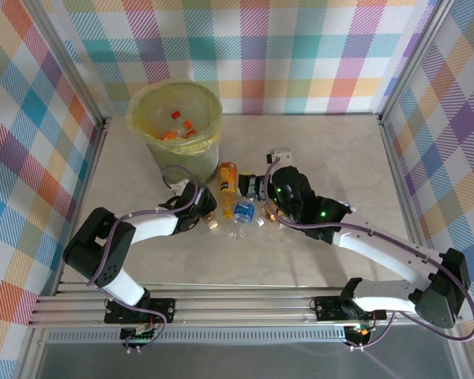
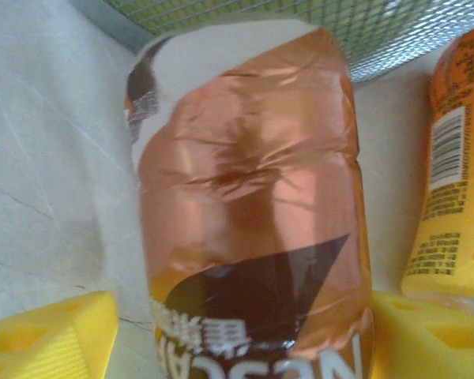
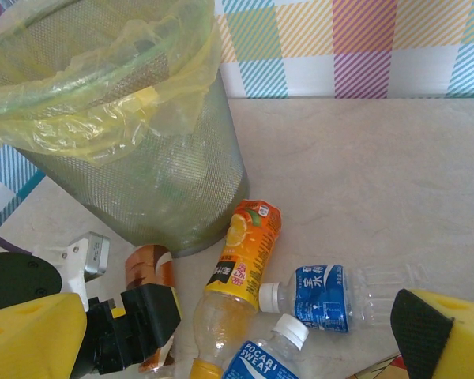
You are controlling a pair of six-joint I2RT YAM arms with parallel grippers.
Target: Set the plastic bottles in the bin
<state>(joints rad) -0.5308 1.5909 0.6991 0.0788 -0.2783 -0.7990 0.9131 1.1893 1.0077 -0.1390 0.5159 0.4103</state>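
A crushed bottle with a copper and brown label (image 2: 245, 205) lies on the table by the foot of the bin (image 1: 175, 118). My left gripper (image 2: 241, 332) straddles it. The right yellow pad (image 2: 426, 332) touches the label, while the left pad (image 2: 55, 332) stands a little apart from it, so the jaws are open. My right gripper (image 3: 237, 347) hovers wide open above an orange-labelled bottle (image 3: 245, 253), a blue-labelled clear bottle (image 3: 324, 296) and a Pocari Sweat bottle (image 3: 268, 359). Nothing is between its pads. Several bottles (image 1: 178, 126) lie inside the bin.
The bin's mesh wall (image 3: 166, 181) rises just behind the copper bottle, and the orange-labelled bottle (image 2: 454, 158) lies close on its right. Checked walls and metal rails (image 1: 387, 150) enclose the table. Bare marble surface (image 1: 340, 158) stretches to the right.
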